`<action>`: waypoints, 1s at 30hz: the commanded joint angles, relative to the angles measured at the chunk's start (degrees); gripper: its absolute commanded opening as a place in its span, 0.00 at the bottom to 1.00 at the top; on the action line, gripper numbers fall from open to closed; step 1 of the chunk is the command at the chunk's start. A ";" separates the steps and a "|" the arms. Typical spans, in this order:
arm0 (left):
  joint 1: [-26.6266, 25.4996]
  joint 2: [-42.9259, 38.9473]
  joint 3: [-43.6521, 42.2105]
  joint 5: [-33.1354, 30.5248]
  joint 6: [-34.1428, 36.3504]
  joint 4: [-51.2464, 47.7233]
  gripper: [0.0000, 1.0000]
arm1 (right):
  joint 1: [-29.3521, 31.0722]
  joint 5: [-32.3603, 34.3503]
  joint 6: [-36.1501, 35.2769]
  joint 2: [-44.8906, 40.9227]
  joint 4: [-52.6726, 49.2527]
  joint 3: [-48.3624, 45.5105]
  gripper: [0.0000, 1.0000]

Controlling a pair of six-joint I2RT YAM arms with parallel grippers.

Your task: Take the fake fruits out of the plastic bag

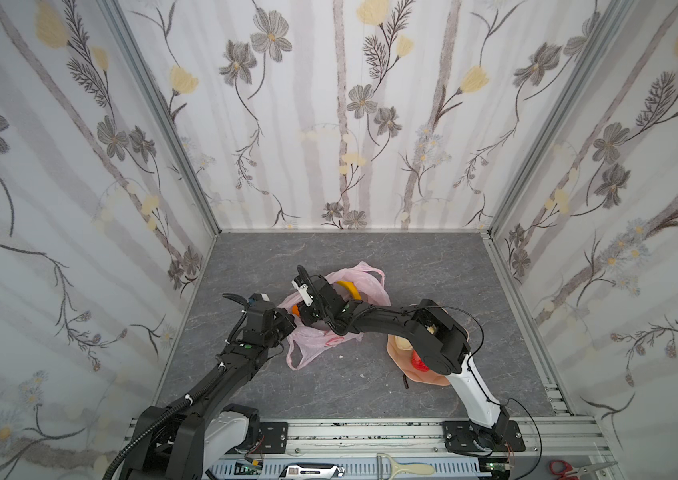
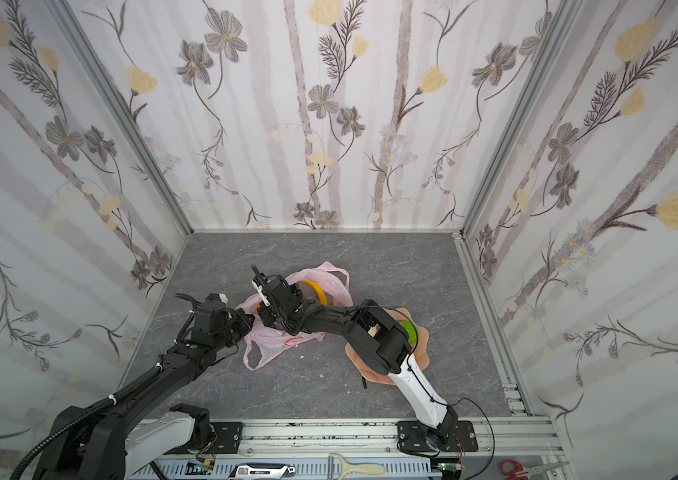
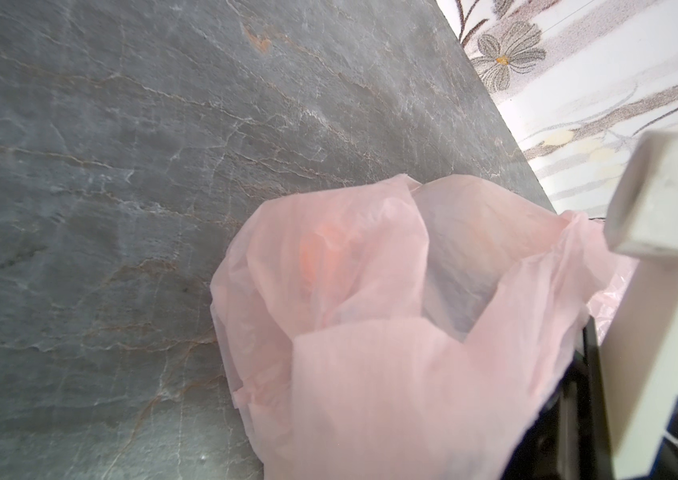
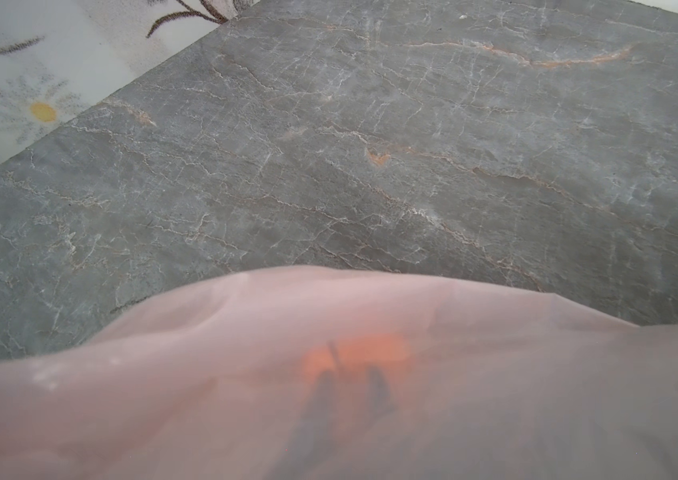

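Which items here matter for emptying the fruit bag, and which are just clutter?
Job: plastic bag; banana and orange inside it; red fruit, beige pear and green fruit already on the pink dish.
Clutter: peeler, utility knife, scissors.
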 commanded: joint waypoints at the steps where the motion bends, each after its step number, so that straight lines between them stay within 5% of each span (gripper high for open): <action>1: 0.03 -0.46 -0.19 0.45 0.34 0.24 0.07 | -0.11 -1.75 0.09 1.15 1.22 2.01 0.21; 12: 0.08 -1.09 -0.13 0.98 0.24 0.22 0.07 | -0.02 -2.85 0.01 4.16 -2.94 7.28 0.27; 23: 0.05 -0.91 -0.03 0.23 0.07 0.18 0.07 | 0.00 -2.69 -0.88 3.16 -5.26 7.35 0.04; 30: 0.07 1.06 0.39 -1.14 1.96 0.22 0.07 | -0.11 -2.79 -2.22 -1.52 -7.05 5.10 0.02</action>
